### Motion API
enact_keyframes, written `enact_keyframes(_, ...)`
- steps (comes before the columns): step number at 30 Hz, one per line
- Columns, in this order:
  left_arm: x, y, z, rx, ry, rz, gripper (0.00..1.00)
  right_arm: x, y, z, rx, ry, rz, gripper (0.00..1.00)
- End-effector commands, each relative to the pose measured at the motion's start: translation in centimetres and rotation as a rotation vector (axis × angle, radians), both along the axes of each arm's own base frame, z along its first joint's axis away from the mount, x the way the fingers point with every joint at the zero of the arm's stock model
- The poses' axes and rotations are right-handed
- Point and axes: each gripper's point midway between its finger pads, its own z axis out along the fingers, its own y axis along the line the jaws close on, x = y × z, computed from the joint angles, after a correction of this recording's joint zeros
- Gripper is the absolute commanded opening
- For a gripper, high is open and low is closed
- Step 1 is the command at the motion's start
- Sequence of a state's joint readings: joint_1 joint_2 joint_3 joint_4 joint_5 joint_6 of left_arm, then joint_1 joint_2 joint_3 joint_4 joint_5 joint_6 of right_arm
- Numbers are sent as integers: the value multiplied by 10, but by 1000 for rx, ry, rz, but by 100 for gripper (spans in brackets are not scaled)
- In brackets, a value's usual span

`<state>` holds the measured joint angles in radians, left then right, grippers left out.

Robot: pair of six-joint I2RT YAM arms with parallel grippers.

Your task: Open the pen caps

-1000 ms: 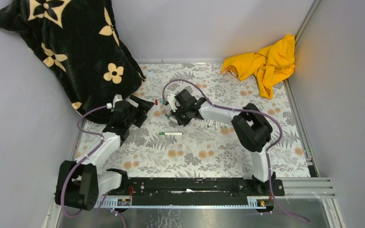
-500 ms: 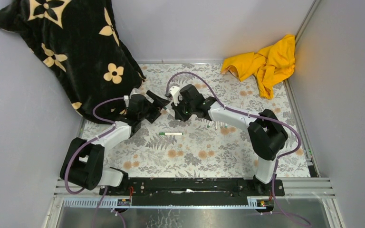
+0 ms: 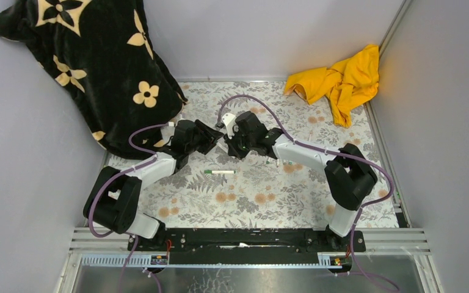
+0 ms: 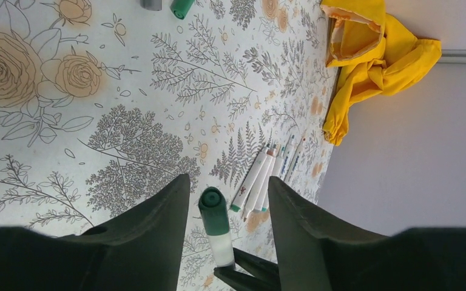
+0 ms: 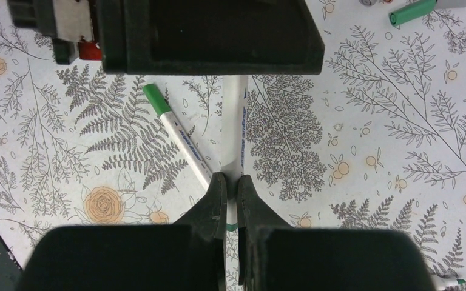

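A table under a white cloth printed with grey ferns and orange flowers (image 3: 250,201) filled the middle of the overhead view. A large black fleece blanket with cream flowers (image 3: 98,61) was heaped at the upper left, and a crumpled yellow cloth (image 3: 342,79) sat in the upper right corner. The two black-and-white arms bent inward from the bottom edge and met just above centre, where the left gripper (image 3: 212,135) and the right gripper (image 3: 227,141) faced each other nose to nose.

In the right wrist view, the right gripper's fingers (image 5: 215,200) were pinched on a thin white plastic pen barrel (image 5: 235,121), which ran up the frame to the black bulk of the left gripper at the top.

In the left wrist view, the left gripper's fingers (image 4: 158,230) were spread on either side of a stubby green plastic pen cap (image 4: 213,211) at lower centre. A sliver of cloth showed on each side of the cap, so they were not touching it. The cap sat on the end of the held barrel.

A second white pen with a green cap (image 3: 221,172) lay on the cloth just below the grippers. A row of white pens (image 4: 267,173) lay side by side right of centre in the left wrist view, and another green cap (image 4: 182,7) lay at the top edge. I could not tell whether that one was loose.
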<state>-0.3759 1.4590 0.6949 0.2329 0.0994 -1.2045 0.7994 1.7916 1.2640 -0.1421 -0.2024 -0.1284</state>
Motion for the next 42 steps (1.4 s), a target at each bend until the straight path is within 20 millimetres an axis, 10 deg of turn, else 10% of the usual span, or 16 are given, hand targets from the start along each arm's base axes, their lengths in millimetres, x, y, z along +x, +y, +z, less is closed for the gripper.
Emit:
enact_keyframes(1, 15, -4, 19, -21, -73, 31, 53, 8, 0, 35, 86, -70, -19, 0)
enact_keyframes(15, 15, -9, 28, -17, -93, 28, 24, 8, -10, 30, 82, -62, -34, 0)
enact_keyframes(20, 15, -13, 28, -9, -102, 5, 0, 9, -12, 34, 85, -72, -43, 0)
enact_keyframes(24, 16, -17, 31, -3, -123, -17, 0, 10, -16, 40, 90, -82, -50, 2)
enact_keyframes(30, 19, -35, 38, -22, -151, -86, 0, 8, -15, 50, 108, -87, -36, 36)
enact_keyframes(42, 15, -61, 50, -70, -168, -174, 0, 19, -11, 56, 131, -86, -40, 39)
